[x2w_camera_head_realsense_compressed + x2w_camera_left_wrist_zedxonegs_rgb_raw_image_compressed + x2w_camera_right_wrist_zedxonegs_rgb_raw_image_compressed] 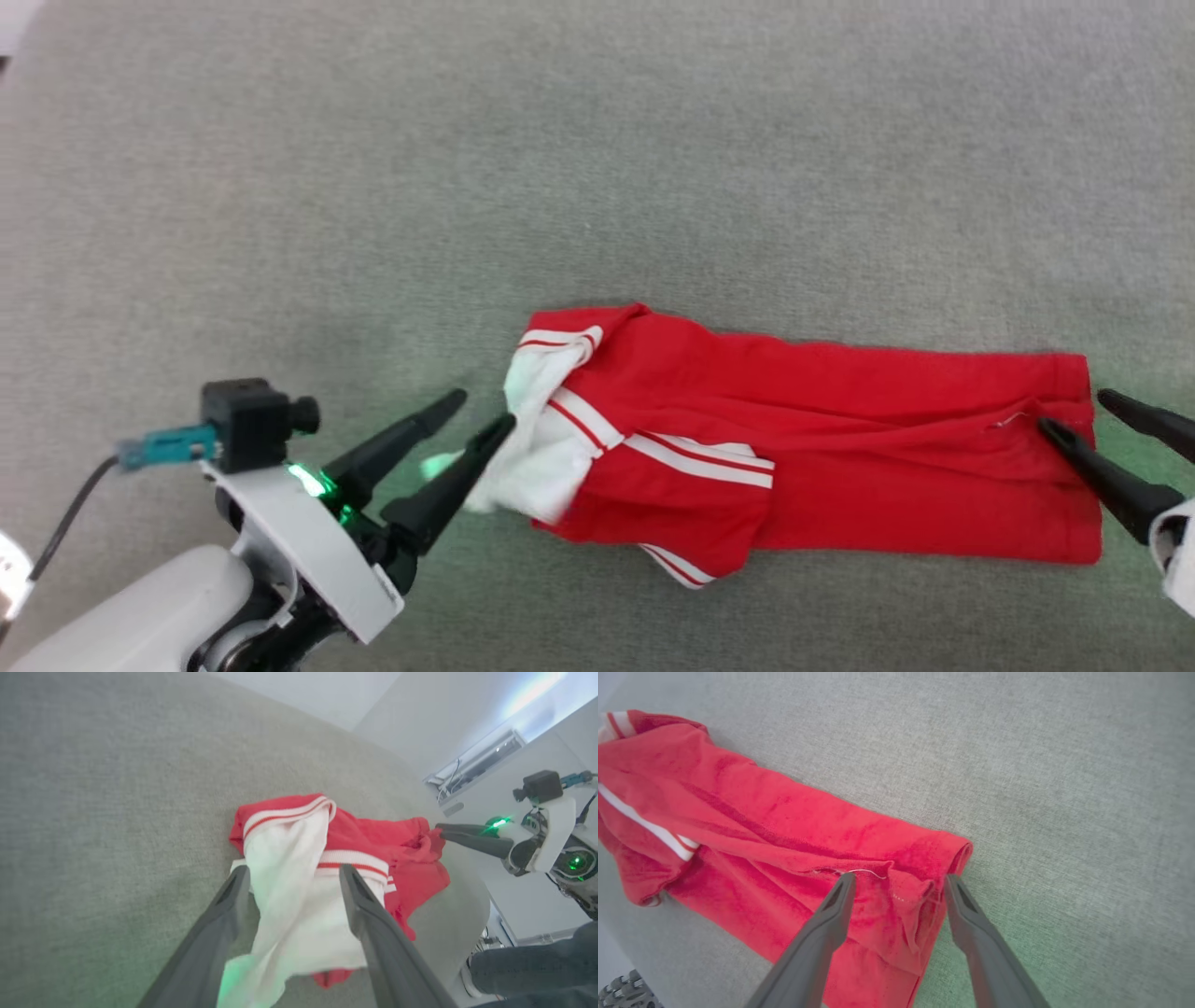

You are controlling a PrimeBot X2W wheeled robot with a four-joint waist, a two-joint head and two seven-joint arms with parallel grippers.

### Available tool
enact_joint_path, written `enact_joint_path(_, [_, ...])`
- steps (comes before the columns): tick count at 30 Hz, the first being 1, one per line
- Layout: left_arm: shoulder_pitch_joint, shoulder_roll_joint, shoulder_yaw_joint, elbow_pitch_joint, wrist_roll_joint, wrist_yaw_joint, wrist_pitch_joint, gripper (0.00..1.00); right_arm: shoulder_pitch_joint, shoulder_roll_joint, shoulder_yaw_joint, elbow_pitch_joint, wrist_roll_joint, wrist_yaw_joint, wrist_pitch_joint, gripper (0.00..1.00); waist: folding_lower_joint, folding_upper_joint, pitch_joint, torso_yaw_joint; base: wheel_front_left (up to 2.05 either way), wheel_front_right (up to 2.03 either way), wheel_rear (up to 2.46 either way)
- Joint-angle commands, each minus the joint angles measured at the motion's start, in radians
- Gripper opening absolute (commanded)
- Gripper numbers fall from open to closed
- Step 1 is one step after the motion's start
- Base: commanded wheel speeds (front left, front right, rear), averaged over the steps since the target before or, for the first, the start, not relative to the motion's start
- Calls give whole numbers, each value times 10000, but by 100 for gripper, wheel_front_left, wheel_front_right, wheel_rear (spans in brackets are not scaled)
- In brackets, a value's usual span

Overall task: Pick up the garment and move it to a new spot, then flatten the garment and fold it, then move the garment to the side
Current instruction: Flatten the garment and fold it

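Observation:
The garment [840,448] lies on the grey surface as a long folded strip running left to right, red with white striped trim and a white part bunched at its left end. My left gripper [483,411] is open at that left end. In the left wrist view its fingers [294,870] stand apart with the white cloth of the garment [285,868] lying loose between them. My right gripper [1074,411] is open at the right end. Its fingers [901,877] straddle the red hem of the garment [761,826], one tip on the cloth, one just past the edge.
A grey cloth-covered surface [597,168] stretches wide beyond and to both sides of the garment. In the left wrist view its far edge [476,896] drops off, and a person's leg in dark trousers [537,966] stands beyond it.

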Motion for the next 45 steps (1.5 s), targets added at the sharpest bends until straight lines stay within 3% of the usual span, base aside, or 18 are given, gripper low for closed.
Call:
enact_joint_path(1, [193, -73, 125, -1, 20, 43, -321, 100, 220, 62, -218, 27, 147, -15, -41, 100, 0, 0, -227, 241, 0, 0, 0])
enact_joint_path(8, [895, -1035, 1115, 610, 615, 154, -1075, 100, 1004, 225, -1196, 517, 600, -16, 337, 100, 0, 0, -483, 720, 0, 0, 0])
enact_joint_path(12, [1435, -2019, 2383, 1225, 1681, 275, -1075, 100, 1367, 307, -1642, 965, 942, -16, 850, 100, 0, 0, -553, 989, 0, 0, 0])
enact_joint_path(17, [2184, -3300, 4290, 2047, 3519, 327, -1076, 100, 1555, 632, -2023, 1554, 1331, -16, 1651, 100, 0, 0, -550, 1240, 0, 0, 0])
enact_joint_path(25, [2941, -4931, 6931, 2423, 7010, -14, -1077, 100, 1217, 1263, -1990, 1929, 1062, -15, 2554, 100, 0, 0, -528, 1450, 0, 0, 0])
enact_joint_path(30, [3215, -5623, 7999, 2079, 9048, -108, -1078, 100, 832, 1843, -1830, 2302, 593, -13, 3049, 100, 0, 0, -509, 1464, 0, 0, 0])
enact_joint_path(35, [3346, -6068, 8250, 2328, 9953, -149, -1078, 100, 409, 2571, -1603, 2810, 38, -8, 3367, 100, 0, 0, -465, 1461, 0, 0, 0])
enact_joint_path(36, [3350, -6126, 8223, 2376, 10012, -160, -1078, 100, 366, 2683, -1529, 2884, -25, -8, 3440, 91, 0, 0, -458, 1456, 0, 0, 0])
enact_joint_path(37, [3331, -6131, 8190, 2358, 10048, -165, -1078, 100, 351, 2774, -1440, 2927, -56, -7, 3499, 47, 0, 0, -448, 1445, 0, 0, 0])
enact_joint_path(38, [3332, -6140, 8183, 2342, 10034, -166, -1078, 100, 298, 2871, -1413, 2939, -100, -7, 3528, 31, 0, 0, -429, 1422, 0, 0, 0])
enact_joint_path(39, [3354, -6134, 8175, 2338, 9999, -162, -1078, 100, 238, 2961, -1479, 2983, -103, -5, 3506, 5, 0, 0, -420, 1393, 0, 0, 0])
enact_joint_path(40, [3377, -6093, 8193, 2297, 10011, -163, -1078, 100, 213, 2976, -1521, 2976, -128, -5, 3508, 0, 0, 0, -410, 1354, 0, 0, 0])
enact_joint_path(45, [3570, -6028, 8513, 2079, 10224, -166, -1078, 100, 42, 2724, -2223, 2867, -89, -18, 3118, 0, 0, 0, -400, 978, 0, 0, 0])
